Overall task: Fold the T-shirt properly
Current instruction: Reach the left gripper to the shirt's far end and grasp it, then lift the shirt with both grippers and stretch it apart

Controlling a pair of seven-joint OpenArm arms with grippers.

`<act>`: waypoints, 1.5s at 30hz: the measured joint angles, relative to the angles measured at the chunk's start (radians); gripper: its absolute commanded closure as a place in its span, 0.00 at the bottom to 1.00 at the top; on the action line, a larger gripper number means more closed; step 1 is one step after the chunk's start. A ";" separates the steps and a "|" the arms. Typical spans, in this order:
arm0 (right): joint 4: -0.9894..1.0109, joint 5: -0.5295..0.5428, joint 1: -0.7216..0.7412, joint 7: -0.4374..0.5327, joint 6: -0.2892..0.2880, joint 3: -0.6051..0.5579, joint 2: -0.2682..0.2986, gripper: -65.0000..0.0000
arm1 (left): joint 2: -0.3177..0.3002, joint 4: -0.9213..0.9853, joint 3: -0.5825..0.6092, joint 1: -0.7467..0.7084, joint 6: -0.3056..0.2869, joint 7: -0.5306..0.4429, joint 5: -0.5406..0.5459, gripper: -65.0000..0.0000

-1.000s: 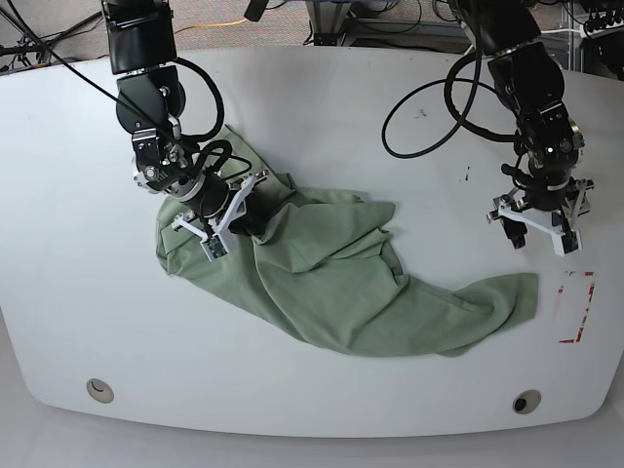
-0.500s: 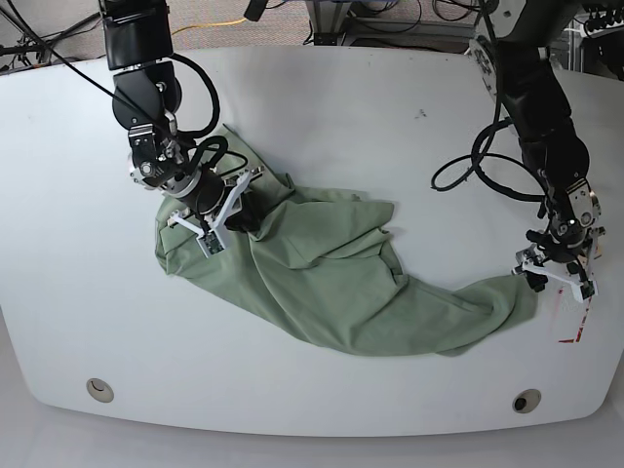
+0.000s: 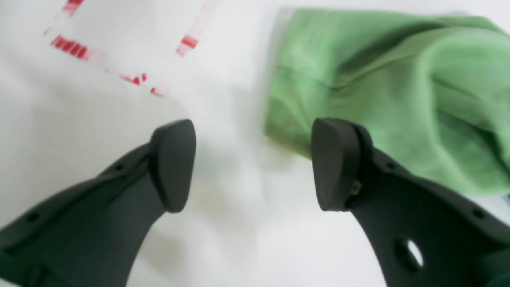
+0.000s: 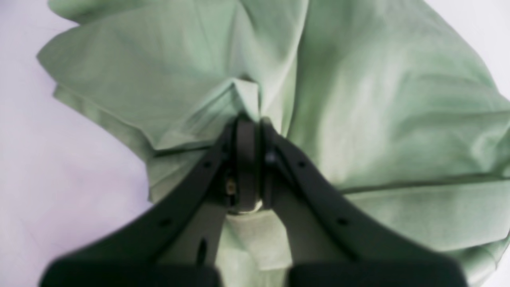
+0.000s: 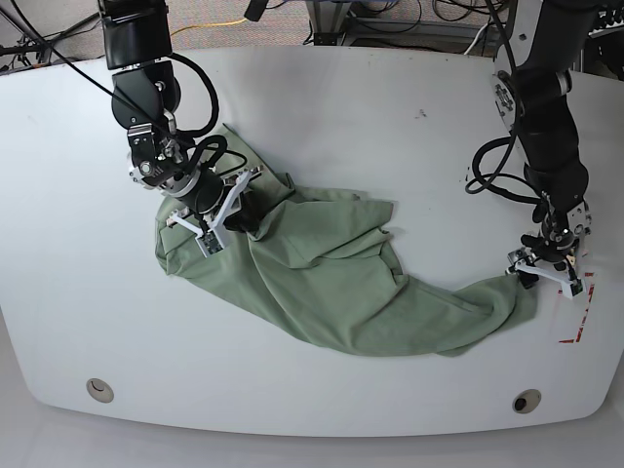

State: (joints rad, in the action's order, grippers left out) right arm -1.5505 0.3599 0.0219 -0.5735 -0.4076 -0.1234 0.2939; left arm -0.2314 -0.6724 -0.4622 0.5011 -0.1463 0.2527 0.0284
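Observation:
The pale green T-shirt (image 5: 331, 273) lies crumpled across the middle of the white table (image 5: 322, 107), stretching from left to lower right. My right gripper (image 5: 234, 216) is at the shirt's left part, shut on a pinched fold of the T-shirt (image 4: 358, 99); in the right wrist view the right gripper (image 4: 247, 131) has fabric bunched at its tip. My left gripper (image 5: 548, 276) hangs low at the shirt's right end. In the left wrist view the left gripper (image 3: 255, 163) is open over bare table, and the T-shirt's (image 3: 378, 91) edge lies just beyond and behind its right finger (image 3: 334, 163).
Red tape marks (image 5: 580, 312) lie on the table just right of the shirt's end, also visible as red marks (image 3: 71, 46) in the left wrist view. Two round holes (image 5: 97, 390) (image 5: 526, 401) sit near the front edge. A black cable (image 5: 487, 175) loops beside the left arm.
My left arm has swung down and toward the front right, from above bare table to the shirt's right end, staying open. The right gripper has kept its grip and shifted slightly left.

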 measured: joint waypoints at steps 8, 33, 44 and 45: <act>-0.001 0.003 0.000 0.001 -0.001 0.000 0.000 1.00 | -0.002 0.111 0.003 0.057 -0.065 -0.067 0.002 0.35; -0.030 0.009 -0.019 0.000 -0.012 0.140 0.000 1.00 | 0.014 0.015 0.040 0.013 -0.138 -0.048 -0.002 1.00; -0.179 0.002 -0.093 -0.006 -0.013 0.349 0.000 1.00 | 0.007 -0.545 0.040 -0.209 -0.159 0.148 0.002 1.00; -0.188 0.004 -0.094 -0.005 -0.013 0.360 0.001 1.00 | 0.007 -0.592 0.039 -0.224 -0.174 0.159 0.004 1.00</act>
State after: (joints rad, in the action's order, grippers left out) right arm -1.7382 0.3641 -0.0723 -0.5789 -0.4206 0.2363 0.2947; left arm -0.2241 -1.2644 -0.4229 0.2771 -0.3202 0.4118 0.0326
